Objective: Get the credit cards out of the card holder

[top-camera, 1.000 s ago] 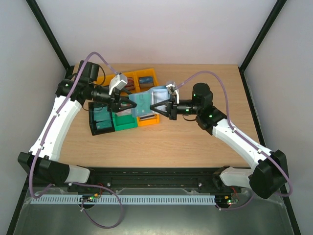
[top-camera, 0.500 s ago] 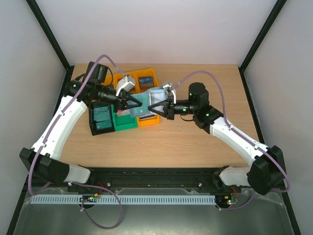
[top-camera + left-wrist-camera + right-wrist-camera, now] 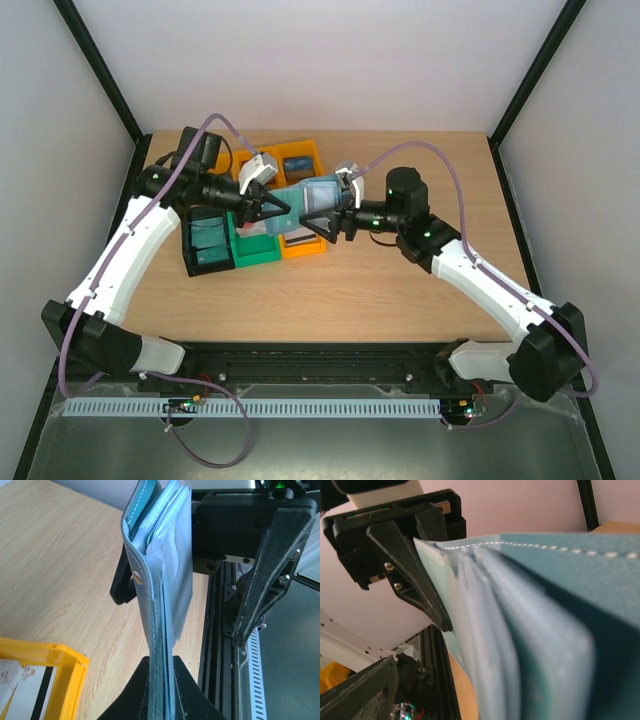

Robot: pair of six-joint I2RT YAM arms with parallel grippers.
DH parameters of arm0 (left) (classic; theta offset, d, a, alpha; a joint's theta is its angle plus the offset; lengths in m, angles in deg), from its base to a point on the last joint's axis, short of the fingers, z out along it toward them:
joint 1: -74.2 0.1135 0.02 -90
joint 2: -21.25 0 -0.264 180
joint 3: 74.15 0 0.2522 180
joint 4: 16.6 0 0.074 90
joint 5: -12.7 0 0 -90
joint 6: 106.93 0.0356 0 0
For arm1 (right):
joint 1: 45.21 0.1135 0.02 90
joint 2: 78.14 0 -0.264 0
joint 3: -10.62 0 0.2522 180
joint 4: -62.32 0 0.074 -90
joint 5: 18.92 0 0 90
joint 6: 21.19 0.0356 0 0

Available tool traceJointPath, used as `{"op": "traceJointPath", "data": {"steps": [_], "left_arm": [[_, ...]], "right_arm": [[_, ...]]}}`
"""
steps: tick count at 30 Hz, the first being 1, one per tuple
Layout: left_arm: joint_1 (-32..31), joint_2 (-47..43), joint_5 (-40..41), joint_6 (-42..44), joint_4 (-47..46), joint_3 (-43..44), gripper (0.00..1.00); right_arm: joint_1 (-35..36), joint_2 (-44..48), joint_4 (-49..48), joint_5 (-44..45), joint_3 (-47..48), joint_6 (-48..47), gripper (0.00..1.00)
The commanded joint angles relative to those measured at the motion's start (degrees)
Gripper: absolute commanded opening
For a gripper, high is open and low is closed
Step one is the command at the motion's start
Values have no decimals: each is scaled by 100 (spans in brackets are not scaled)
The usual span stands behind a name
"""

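The teal-blue card holder point(image 3: 303, 201) hangs in the air above the bins, between my two grippers. My left gripper point(image 3: 282, 212) is shut on its left end; in the left wrist view the card holder point(image 3: 156, 605) stands edge-on, pinched between my left gripper point(image 3: 161, 680). Pale sleeves fan out at its top, with a teal card edge point(image 3: 146, 500) showing among them. My right gripper point(image 3: 324, 213) is open, one of its fingers point(image 3: 264, 575) standing well clear on each side of the holder. In the right wrist view the card holder point(image 3: 545, 630) fills the middle and right of the frame.
Below the holder sit orange bins point(image 3: 302, 243) holding loose cards point(image 3: 297, 163), a green bin point(image 3: 255, 248) and a dark bin point(image 3: 207, 247). An orange bin corner point(image 3: 65, 667) with a white card lies under my left wrist. Bare wood table point(image 3: 400, 290) stretches right and forward.
My left gripper moved in and shut on the holder's left end. My right gripper, which was shut on the holder's right end, has now opened its jaws.
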Motion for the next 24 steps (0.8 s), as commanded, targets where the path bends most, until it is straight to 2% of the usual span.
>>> {"op": "traceJointPath", "data": {"steps": [1,3,10,12,13,15,17,19,24], "left_arm": [[-44,-75,-210,29,-14,-38,2],[-42,-79,-304,134,72,-3,2],[-42,-99,-665,573,471,109,2],[-32,-110,-656,577,477,140,2],[-5,-124,-644,569,473,164,6],[141,-154,-676,602,526,216,28],[394,-234,-746,844,690,241,40],[631,-324,-755,896,705,190,44],[811,-421,-798,889,643,83,45]], "right_arm": [[141,-371,-762,-266,141,435,82],[195,-533,-868,-555,221,448,72],[198,-498,-1288,-754,89,560,4],[189,-479,-1313,-885,70,551,2],[175,-452,-1348,-955,46,566,2],[104,-357,-1439,-1031,-34,589,2],[-4,-251,-1535,-1096,-145,648,2],[-108,-167,-1602,-1261,-204,703,2],[-128,-72,-1637,-1539,-220,726,2]]}}
